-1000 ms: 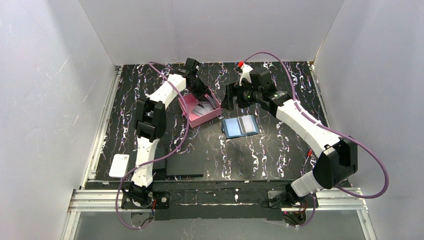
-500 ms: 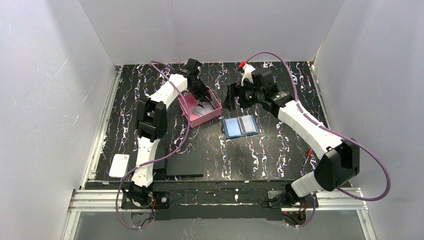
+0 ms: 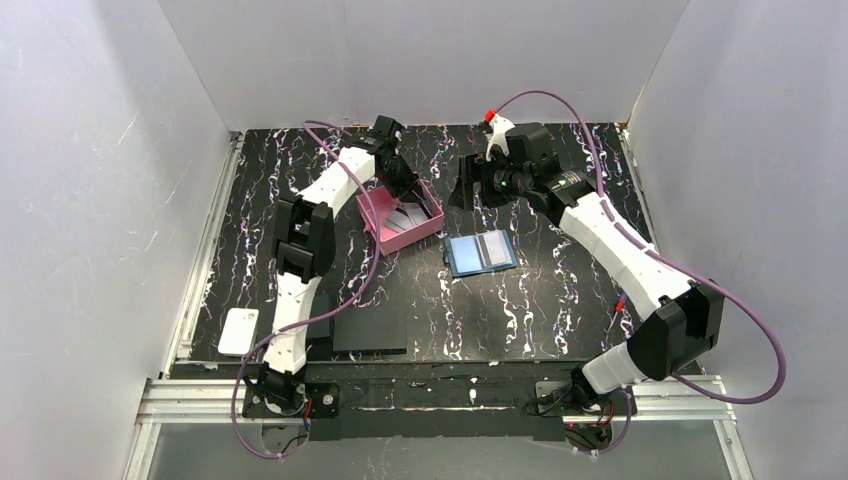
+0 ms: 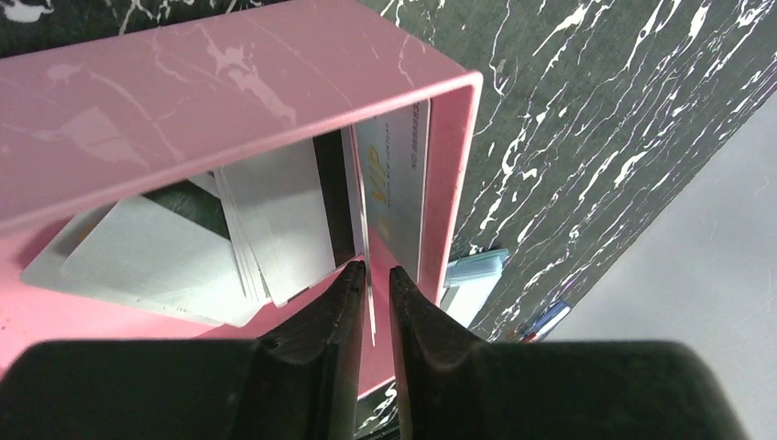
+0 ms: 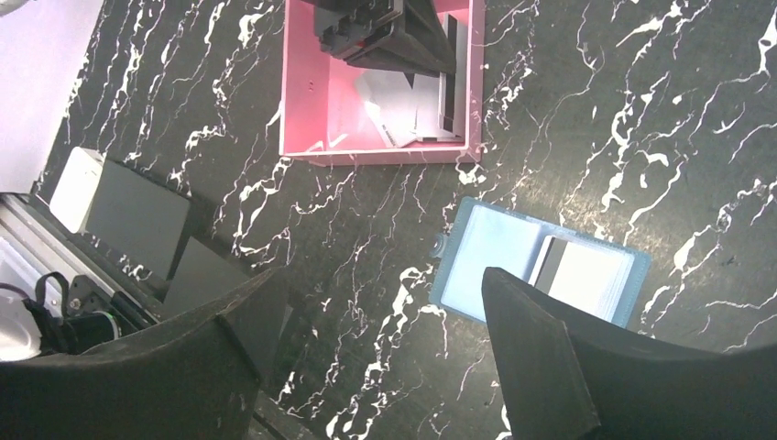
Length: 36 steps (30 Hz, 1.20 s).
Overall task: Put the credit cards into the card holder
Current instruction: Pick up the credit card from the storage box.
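Black left gripper (image 4: 373,272) is closing on a card (image 4: 357,220) on edge inside the pink holder (image 4: 229,82), beside cards (image 4: 275,220) already lying there; I'd tip it flat before letting go. Right gripper (image 5: 376,284) hangs spread near the case (image 5: 541,266)

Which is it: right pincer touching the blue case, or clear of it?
Apart. The top external view shows the right pincer hanging beyond the blue case, with a strip of bare table between them.

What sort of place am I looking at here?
Likely a robotics lab test cell: plain white walls enclose a black marbled tabletop, with a left arm and right arm mounted on an aluminium rail.
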Available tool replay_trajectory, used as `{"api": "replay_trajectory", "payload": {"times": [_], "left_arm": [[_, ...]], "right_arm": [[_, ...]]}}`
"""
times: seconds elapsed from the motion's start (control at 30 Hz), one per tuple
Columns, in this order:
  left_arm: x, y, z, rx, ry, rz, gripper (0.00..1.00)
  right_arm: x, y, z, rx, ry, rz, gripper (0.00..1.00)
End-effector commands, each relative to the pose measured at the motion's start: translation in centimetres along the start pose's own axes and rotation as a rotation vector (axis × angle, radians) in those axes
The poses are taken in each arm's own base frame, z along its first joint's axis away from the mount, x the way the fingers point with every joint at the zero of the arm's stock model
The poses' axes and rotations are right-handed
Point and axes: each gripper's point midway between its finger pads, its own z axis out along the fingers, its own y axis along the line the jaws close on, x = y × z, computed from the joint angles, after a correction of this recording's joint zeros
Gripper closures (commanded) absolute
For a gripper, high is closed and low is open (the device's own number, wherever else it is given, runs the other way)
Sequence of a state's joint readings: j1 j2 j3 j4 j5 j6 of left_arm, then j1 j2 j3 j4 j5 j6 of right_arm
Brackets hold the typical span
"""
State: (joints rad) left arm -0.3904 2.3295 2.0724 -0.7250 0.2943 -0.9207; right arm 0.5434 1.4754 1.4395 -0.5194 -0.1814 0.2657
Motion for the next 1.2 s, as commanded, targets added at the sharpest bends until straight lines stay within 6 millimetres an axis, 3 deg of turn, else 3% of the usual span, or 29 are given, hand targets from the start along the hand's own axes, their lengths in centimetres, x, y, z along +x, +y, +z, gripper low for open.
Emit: {"api": "replay_trajectory", "payload": {"times": [0.0,0.13,0.23,0.47,0.5,0.77,0.97,1.17], "left_arm": [[0.1,-0.8,0.4,0.027,0.010,0.033,0.84],[-0.3,-0.6,0.5,0.019,-0.007,0.060,0.87],[-0.8,-1.1,0.0,0.035,-0.029,0.096,0.97],[-1.2,-1.6,-4.9,0.109,-0.051,0.190,1.00],[-1.3,-1.8,-6.5,0.144,-0.067,0.210,1.00],[-1.7,-2.1,-12.4,0.494,-0.091,0.251,1.00],[-0.9,-4.0,-16.3,0.792,-0.044,0.289,1.00],[-0.2,-4.8,-18.8,0.839,-0.047,0.324,1.00]], "right_arm": [[-1.0,0.4,-1.9,0.006,-0.076,0.045,0.14],[-1.0,0.2,-3.4,0.027,-0.140,0.043,0.14],[-0.7,-0.8,-3.3,0.082,-0.122,0.046,0.14],[-1.6,-1.2,0.9,0.091,0.004,0.066,0.19],[-1.8,-0.9,1.6,0.068,0.010,0.068,0.19],[-0.3,0.7,6.4,-0.103,0.068,0.059,0.17],[-1.0,4.4,8.0,-0.344,0.023,0.142,0.17],[-1.8,6.5,9.0,-0.527,-0.028,0.297,0.38]]}}
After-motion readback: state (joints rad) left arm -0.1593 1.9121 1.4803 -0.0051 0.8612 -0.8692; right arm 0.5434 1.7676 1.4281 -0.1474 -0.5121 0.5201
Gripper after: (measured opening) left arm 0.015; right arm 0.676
